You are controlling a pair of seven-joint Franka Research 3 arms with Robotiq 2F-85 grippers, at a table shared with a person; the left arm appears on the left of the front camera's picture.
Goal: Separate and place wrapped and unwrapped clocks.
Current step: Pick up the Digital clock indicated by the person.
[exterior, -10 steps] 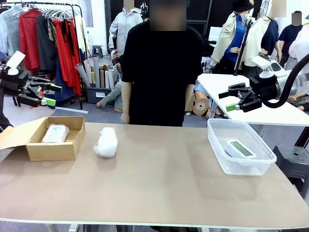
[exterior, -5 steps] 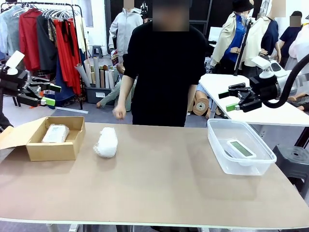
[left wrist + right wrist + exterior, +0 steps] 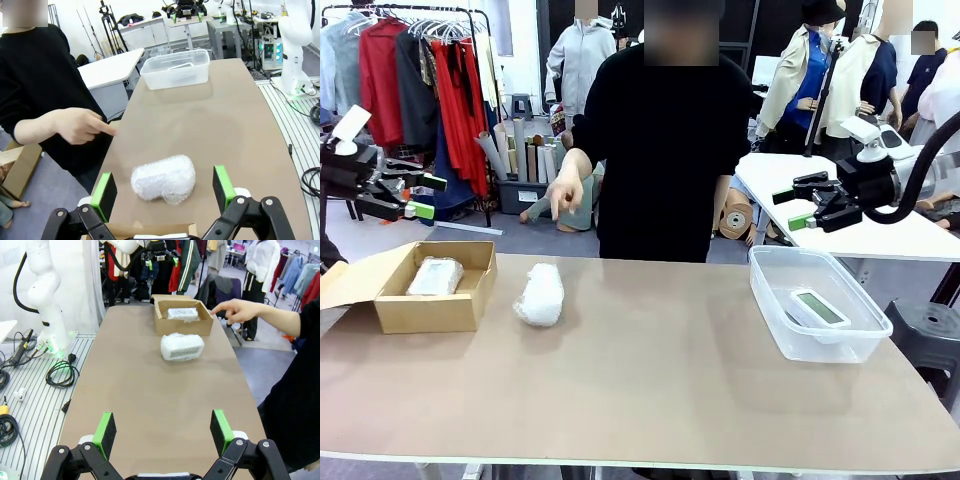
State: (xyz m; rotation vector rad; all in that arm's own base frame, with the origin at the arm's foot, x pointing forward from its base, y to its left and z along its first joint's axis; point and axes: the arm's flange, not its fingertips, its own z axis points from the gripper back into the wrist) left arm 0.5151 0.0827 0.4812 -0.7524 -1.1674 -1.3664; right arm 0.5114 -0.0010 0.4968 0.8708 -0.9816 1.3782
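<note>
The loose bubble-wrap bundle (image 3: 540, 294) lies left of centre in the front view on the bare tan table (image 3: 660, 390), just right of the open cardboard box (image 3: 425, 312), where a second wrapped bundle (image 3: 435, 276) already sits. The bare white clock (image 3: 817, 307), rounded with a greyish screen, lies in the clear plastic tub (image 3: 772, 310) at the right. Above the loose bundle the person's hand (image 3: 565, 196) points down at it. The left gripper (image 3: 428, 197) hangs at upper left and the right gripper (image 3: 791, 209) at upper right, both off the table with jaws spread wide and empty. From where I stand, the wrap looks puffy, crinkled and slick. A shallow pinch could squirt it free, a hard one crush it, and a low carry might snag the box's flap or wall. That hand is also close to the path.
</note>
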